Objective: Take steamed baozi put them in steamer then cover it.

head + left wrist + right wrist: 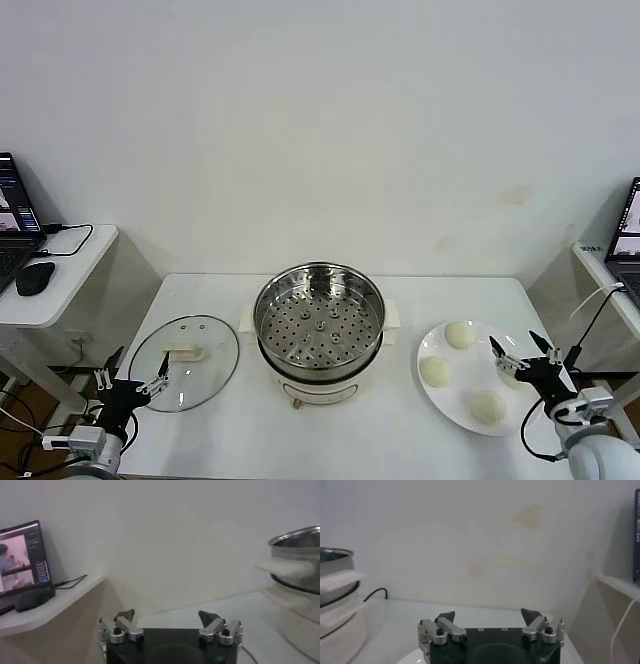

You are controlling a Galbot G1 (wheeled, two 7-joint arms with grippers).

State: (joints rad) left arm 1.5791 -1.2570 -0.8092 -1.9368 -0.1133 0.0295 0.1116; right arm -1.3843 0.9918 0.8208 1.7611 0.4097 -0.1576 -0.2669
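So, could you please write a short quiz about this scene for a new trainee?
1. True or false: the glass lid sits on the steamer.
2. How many baozi lie on the white plate?
A. two
B. three
C. four
3. Fill in: the left gripper and the right gripper both stand ____.

Key:
1. False; the lid lies flat on the table, on the robot's left of the steamer.
2. C; one is partly hidden behind the right gripper.
3. Open, holding nothing.
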